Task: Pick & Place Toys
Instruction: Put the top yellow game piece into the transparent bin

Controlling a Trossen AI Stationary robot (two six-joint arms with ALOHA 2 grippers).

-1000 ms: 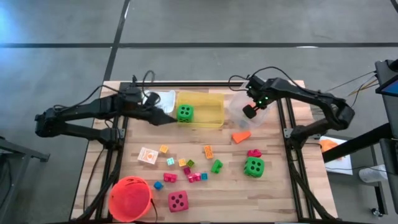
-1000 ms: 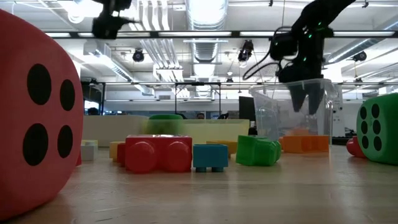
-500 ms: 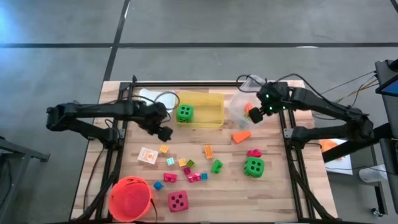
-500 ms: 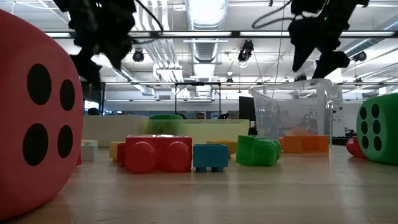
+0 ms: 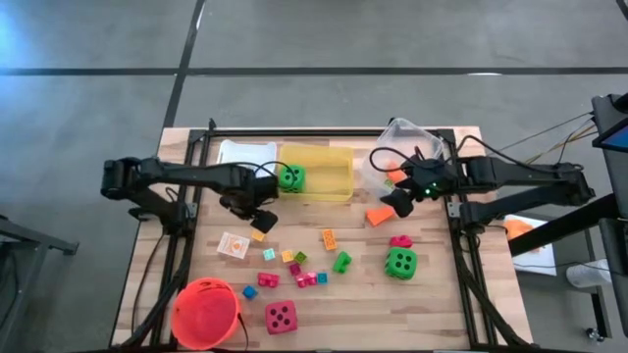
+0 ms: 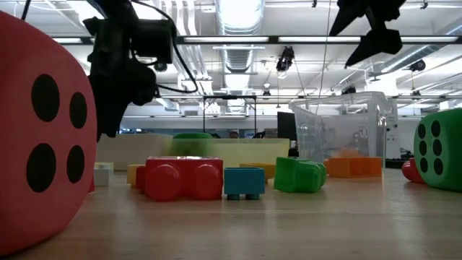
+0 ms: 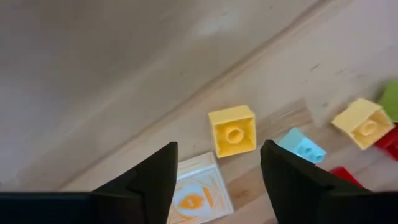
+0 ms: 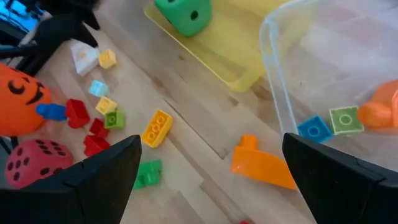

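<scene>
Small bright blocks lie scattered across the middle of the wooden table (image 5: pixel 432 314). My left gripper (image 5: pixel 262 222) points down, open, just above a yellow block (image 7: pixel 233 130) that lies flat beside a white picture card (image 7: pixel 193 200); its fingers touch nothing. My right gripper (image 5: pixel 397 204) hangs open and high, between the clear bin (image 5: pixel 385 147) and the orange wedge (image 5: pixel 381 215). One green die (image 5: pixel 291 177) sits in the yellow bin (image 5: pixel 334 186). Another green die (image 5: pixel 399 263) and the pink-red die (image 5: pixel 281 317) rest on the table.
The orange-red bucket (image 5: pixel 206 312) stands at the near left corner. A white bin (image 5: pixel 240 152) sits at the far left next to the yellow one. The clear bin holds a few blocks (image 8: pixel 329 123). Bare wood lies along the near right edge.
My left gripper has come down and toward the near edge, from beside the yellow bin, tipping from nearly level to pointing down over the yellow block. My right gripper has risen out of the clear bin and drawn toward the near edge, staying open.
</scene>
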